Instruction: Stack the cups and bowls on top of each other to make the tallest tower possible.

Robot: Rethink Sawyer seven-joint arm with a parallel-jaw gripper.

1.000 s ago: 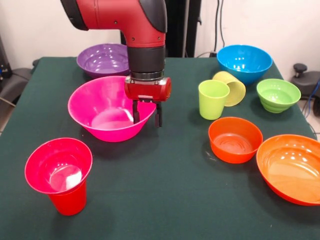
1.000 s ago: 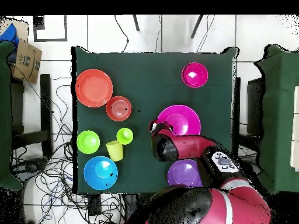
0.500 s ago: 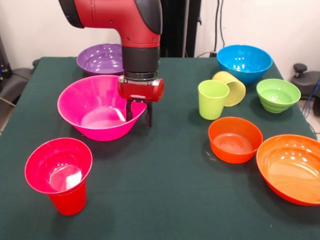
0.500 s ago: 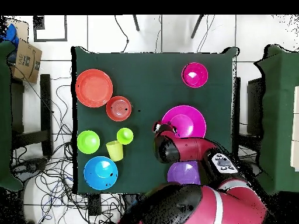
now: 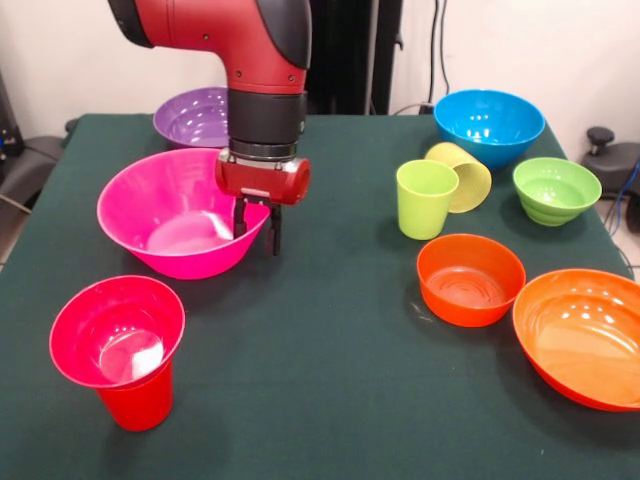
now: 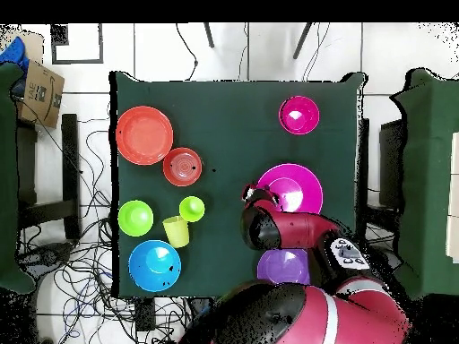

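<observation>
While the gripper (image 5: 257, 228) is open around the rim of the large pink bowl (image 5: 170, 215), this bowl sits near the table's (image 5: 330, 380) left edge, before the purple bowl (image 5: 195, 117).

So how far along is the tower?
Nothing is stacked yet. In hand: nothing; the gripper is open around the rim of the large pink bowl. Left: all of it. The purple bowl, blue bowl, red cup and lime green cup stand alone, and the pale yellow cup lies tipped.
</observation>
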